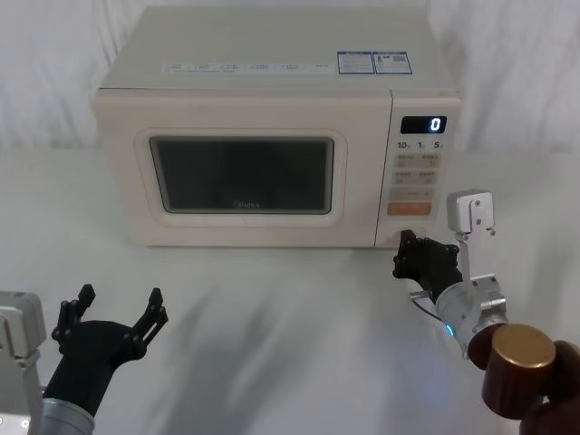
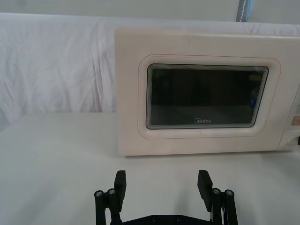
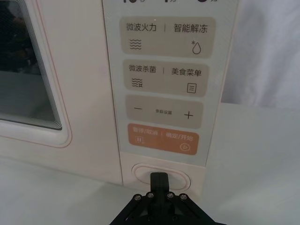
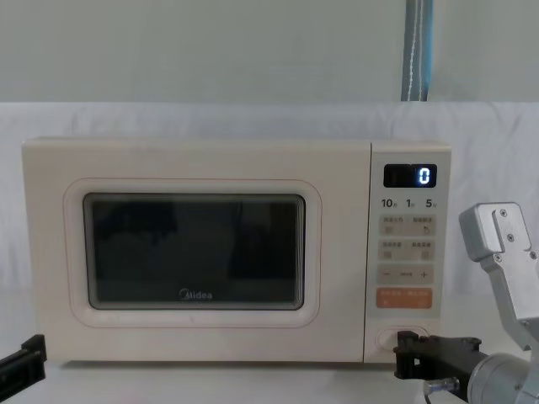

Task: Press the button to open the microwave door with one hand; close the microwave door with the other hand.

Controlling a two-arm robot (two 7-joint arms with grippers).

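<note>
1. Head view: the right gripper [image 1: 410, 246] is set against the microwave [image 1: 272, 136] panel's lower end; the left gripper [image 1: 113, 313] is spread wide and empty before the shut microwave door [image 1: 245, 172], probably kept ready for closing.
2. Right wrist view: the fingers [image 3: 158, 180] are drawn together, their tip on the button [image 3: 161, 174].
3. Chest view: contact with the button is confirmed.

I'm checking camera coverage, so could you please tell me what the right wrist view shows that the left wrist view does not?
Right wrist view alone: the right pincer, shut, tip at the oval button below the orange key. Left wrist view alone: the open left pincer, back from the microwave, and the Midea logo. Both: the shut microwave door and its dark window.
</note>
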